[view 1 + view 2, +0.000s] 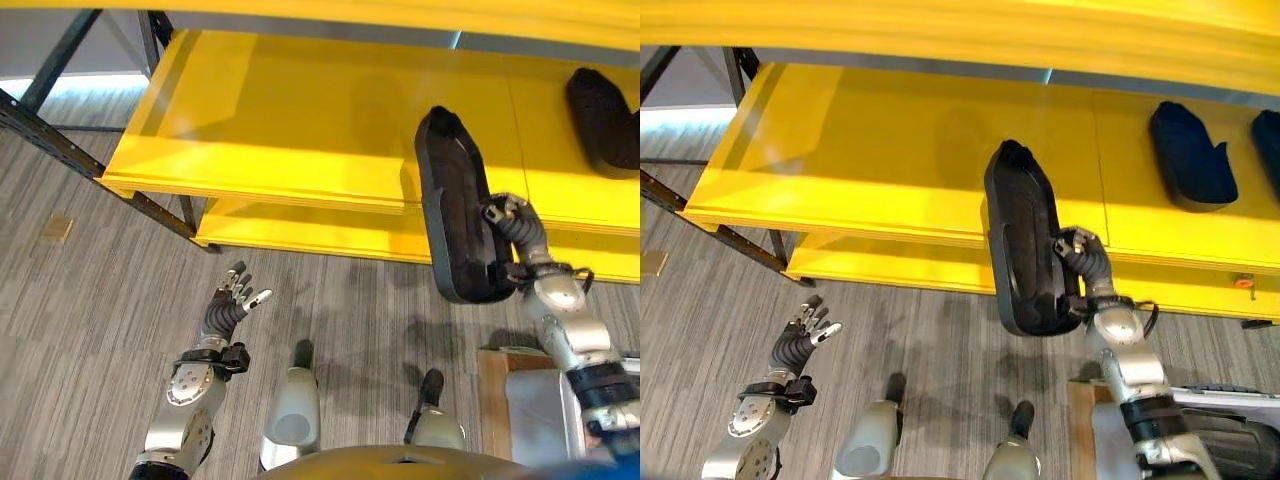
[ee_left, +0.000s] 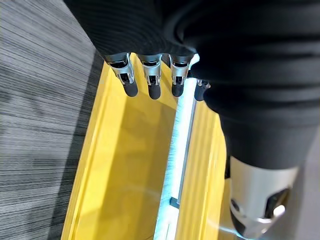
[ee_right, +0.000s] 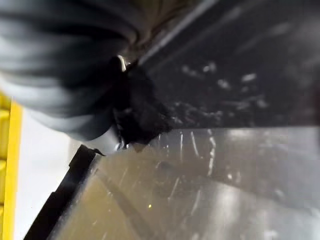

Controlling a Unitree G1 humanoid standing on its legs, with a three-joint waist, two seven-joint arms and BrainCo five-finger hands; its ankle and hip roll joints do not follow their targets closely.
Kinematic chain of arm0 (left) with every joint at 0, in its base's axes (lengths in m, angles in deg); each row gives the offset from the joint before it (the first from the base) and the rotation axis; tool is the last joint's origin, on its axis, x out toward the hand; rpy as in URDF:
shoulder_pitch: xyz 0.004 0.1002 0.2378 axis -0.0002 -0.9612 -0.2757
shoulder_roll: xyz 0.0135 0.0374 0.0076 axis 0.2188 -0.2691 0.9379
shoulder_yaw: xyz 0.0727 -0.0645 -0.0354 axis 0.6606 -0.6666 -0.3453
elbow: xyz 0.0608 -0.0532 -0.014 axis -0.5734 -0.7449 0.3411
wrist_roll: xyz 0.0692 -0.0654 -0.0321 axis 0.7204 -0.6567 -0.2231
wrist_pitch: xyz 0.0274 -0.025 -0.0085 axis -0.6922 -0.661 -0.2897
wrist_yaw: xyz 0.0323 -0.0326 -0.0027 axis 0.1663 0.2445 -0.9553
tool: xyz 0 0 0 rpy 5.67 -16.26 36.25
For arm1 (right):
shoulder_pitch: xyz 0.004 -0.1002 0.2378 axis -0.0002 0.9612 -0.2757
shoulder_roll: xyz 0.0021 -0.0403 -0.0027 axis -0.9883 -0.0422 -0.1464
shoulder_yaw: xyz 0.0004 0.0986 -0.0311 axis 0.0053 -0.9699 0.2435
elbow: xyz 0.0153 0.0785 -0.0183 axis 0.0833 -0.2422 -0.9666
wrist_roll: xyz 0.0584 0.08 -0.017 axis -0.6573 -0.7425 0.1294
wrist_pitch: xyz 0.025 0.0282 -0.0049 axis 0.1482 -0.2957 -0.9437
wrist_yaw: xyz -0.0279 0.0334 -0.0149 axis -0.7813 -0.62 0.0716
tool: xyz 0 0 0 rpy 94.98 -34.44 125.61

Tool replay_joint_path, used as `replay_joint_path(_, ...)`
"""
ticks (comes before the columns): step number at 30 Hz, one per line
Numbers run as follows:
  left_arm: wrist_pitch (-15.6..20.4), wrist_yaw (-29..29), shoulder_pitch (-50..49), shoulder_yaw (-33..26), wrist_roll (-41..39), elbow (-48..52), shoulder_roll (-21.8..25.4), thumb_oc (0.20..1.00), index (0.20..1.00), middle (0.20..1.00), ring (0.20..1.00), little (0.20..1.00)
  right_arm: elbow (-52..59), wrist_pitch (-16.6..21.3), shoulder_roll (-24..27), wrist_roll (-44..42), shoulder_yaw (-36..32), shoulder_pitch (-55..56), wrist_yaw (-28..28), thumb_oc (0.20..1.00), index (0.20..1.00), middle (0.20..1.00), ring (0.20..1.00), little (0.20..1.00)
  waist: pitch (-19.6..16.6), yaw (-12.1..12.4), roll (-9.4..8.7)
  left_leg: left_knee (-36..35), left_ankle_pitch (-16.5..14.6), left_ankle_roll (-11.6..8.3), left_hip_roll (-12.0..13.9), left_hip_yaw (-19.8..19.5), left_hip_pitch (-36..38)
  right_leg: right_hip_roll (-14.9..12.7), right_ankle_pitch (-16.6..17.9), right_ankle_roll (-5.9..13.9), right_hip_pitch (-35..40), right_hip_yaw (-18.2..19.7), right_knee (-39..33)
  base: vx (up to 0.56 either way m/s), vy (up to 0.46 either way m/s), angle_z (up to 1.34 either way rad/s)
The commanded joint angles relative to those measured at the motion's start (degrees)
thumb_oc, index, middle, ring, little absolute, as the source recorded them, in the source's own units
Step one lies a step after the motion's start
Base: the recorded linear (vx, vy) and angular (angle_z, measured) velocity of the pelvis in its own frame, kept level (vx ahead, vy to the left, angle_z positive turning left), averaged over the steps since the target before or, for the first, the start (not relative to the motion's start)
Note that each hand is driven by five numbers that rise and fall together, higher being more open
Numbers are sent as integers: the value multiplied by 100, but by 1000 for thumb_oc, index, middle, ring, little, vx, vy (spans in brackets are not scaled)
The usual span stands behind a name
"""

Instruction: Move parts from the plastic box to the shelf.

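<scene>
A long black moulded part [image 1: 455, 205] [image 1: 1022, 240] is held up in the air, its top end over the front of the yellow shelf [image 1: 300, 120] and its lower end hanging in front of it. My right hand [image 1: 520, 240] [image 1: 1087, 262] is shut on the part's right rim, fingers curled round it. The part's dark glossy surface [image 3: 225, 75] shows close up in the right wrist view. Another black part [image 1: 603, 120] [image 1: 1190, 152] lies flat on the shelf at the right. My left hand [image 1: 230, 300] [image 1: 800, 340] hangs open and empty over the floor at the lower left, its fingers [image 2: 150, 80] straight.
A plastic box [image 1: 535, 410] sits on the floor at the lower right beside my right arm. The shelf has a dark metal frame [image 1: 60, 140] at its left end and a lower yellow level [image 1: 320, 235] beneath. A wide stretch of shelf left of the held part is bare.
</scene>
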Motion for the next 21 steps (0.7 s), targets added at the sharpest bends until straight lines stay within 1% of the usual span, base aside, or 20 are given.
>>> replay_joint_path(1,295,64,58,46,-201,556,403,1000,1000,1000,1000,1000,-433,314,462,-322,197,-1019,261,200,200,200,200,200,-129,121,-36,-232,516,-24,276,53,-318,-215,-613,-47,313,-153,802,-48,-50,7)
replay_joint_path(4,326,2,175,140,-378,686,576,1000,1000,1000,1000,1000,-1427,209,987,-533,798,-2599,333,200,200,200,200,200,184,214,71,-108,492,-23,341,65,-434,-174,-736,-84,-53,-41,1148,-73,-19,-9)
replay_joint_path(6,333,-3,192,167,-413,708,620,1000,1000,1000,1000,1000,-1828,165,1104,-567,1032,-3168,373,200,200,200,200,200,280,239,102,-104,514,-24,358,54,-511,-155,-747,-96,-188,-19,1210,-52,-13,-19)
replay_joint_path(11,365,-77,250,220,-503,765,620,1000,1000,1000,1000,1000,-2858,126,1132,-726,1331,-4259,522,200,200,200,200,200,448,273,153,-92,562,-22,382,50,-683,-142,-769,-120,-426,32,1299,-7,-2,-1)
replay_joint_path(14,403,-172,402,313,-530,810,642,1000,1000,1000,1000,1000,-3907,82,1177,-694,1698,-5390,628,200,200,200,200,200,614,333,169,26,525,15,355,9,-958,-132,-787,-150,-707,85,1420,-6,-3,-2)
replay_joint_path(17,426,-241,503,378,-556,793,627,1000,1000,1000,1000,1000,-4322,93,1105,-760,1833,-5845,688,200,200,200,200,200,682,357,165,162,477,35,313,-43,-1150,-123,-816,-172,-832,81,1490,-4,-1,-4)
replay_joint_path(19,426,-248,520,397,-559,794,633,1000,1000,1000,1000,1000,-4395,106,1060,-797,1836,-5927,709,200,200,200,200,200,702,368,157,184,467,40,305,-57,-1186,-112,-815,-176,-856,92,1499,-4,-3,2)
replay_joint_path(21,455,-287,607,459,-560,824,663,1000,1000,1000,1000,1000,-4694,163,934,-1016,1794,-6144,777,200,200,200,200,200,762,401,140,282,438,62,281,-80,-1326,-90,-802,-186,-960,105,1552,-10,-6,6)
